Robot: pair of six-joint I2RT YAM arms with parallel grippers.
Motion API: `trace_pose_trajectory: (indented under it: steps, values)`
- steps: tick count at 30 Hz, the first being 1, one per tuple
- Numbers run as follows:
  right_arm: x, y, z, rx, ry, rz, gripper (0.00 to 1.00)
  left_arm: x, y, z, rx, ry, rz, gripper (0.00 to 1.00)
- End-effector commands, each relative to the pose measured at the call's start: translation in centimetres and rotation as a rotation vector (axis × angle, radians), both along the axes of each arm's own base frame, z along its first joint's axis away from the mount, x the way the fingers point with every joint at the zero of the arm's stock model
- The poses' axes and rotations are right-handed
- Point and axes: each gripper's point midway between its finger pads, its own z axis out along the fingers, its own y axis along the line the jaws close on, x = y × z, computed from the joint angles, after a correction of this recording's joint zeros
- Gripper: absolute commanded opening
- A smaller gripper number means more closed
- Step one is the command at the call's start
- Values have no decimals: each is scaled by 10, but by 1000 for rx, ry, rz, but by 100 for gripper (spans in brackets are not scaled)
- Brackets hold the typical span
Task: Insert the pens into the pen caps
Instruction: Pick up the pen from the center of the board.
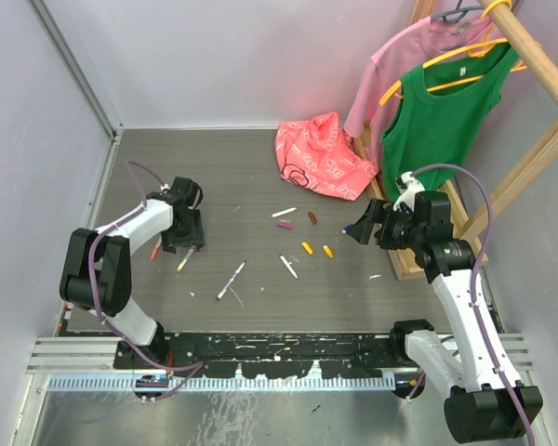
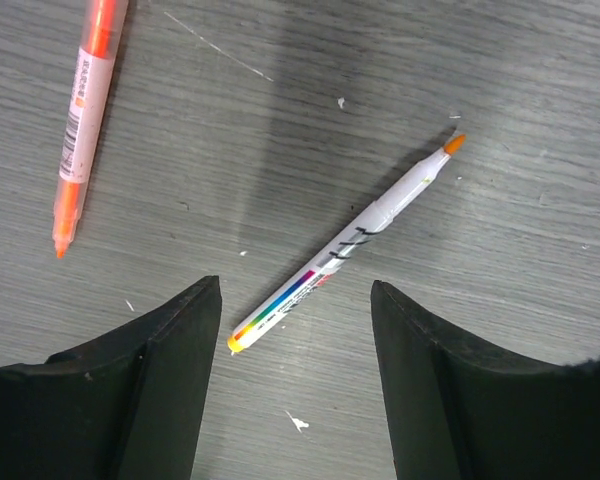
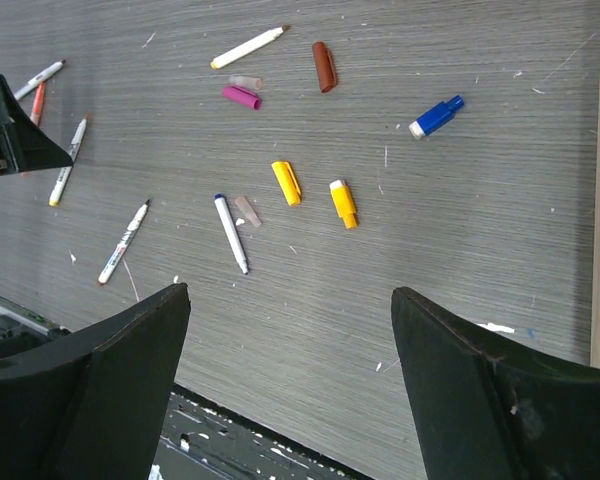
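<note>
The left gripper [image 2: 295, 283] hangs with jaws spread over an orange-tipped pen [image 2: 345, 243] lying flat on the desk [image 2: 500, 90], its long axis slanting between them, tip pointing up-right in the wrist view. The right gripper [image 3: 290, 292] has its jaws spread too, empty, above the scattered pen caps [image 3: 286, 183] and other pens [image 3: 231, 233] mid-desk. The desk is dark grey woodgrain, boxed by pale walls [image 1: 260, 56], a wooden rack [image 1: 537, 58] of tops at its right.
</note>
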Motion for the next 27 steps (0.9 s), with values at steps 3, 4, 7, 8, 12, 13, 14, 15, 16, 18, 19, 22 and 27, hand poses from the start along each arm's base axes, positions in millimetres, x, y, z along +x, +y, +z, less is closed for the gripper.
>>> trace_pose_trajectory:
  steps: [3,4,7,8,12,13,14,15,16,18,19,22,27]
  values:
    - [-1,5,9,29,-38,25,86,15,-3,-6,0,-20,-17,61]
    - [-1,5,9,27,-38,24,86,15,-3,-8,1,-17,-18,61]
    - [-1,5,9,28,-41,25,86,13,-2,-14,3,-4,-19,60]
    - [-1,5,9,29,-41,26,86,13,-3,-16,-1,-1,-20,60]
    - [-1,8,11,45,-42,42,85,14,-6,-22,-10,9,-25,54]
    - [-1,9,11,45,-42,43,84,15,-7,-23,-14,10,-27,48]
    - [-1,9,11,46,-43,44,84,15,-8,-23,-23,11,-30,46]
    - [-1,9,11,45,-43,44,83,14,-10,-24,-32,13,-32,40]
    - [-1,9,11,44,-44,45,83,14,-11,-24,-41,15,-37,36]
    - [-1,8,11,41,-45,42,83,14,-14,-24,-57,12,-40,30]
    - [-1,8,11,40,-44,41,82,14,-15,-23,-60,9,-41,27]
    - [0,8,10,40,-45,41,82,13,-14,-21,-62,2,-44,11]
    - [-1,16,14,89,-31,58,86,15,-21,-12,-101,-25,-58,0]
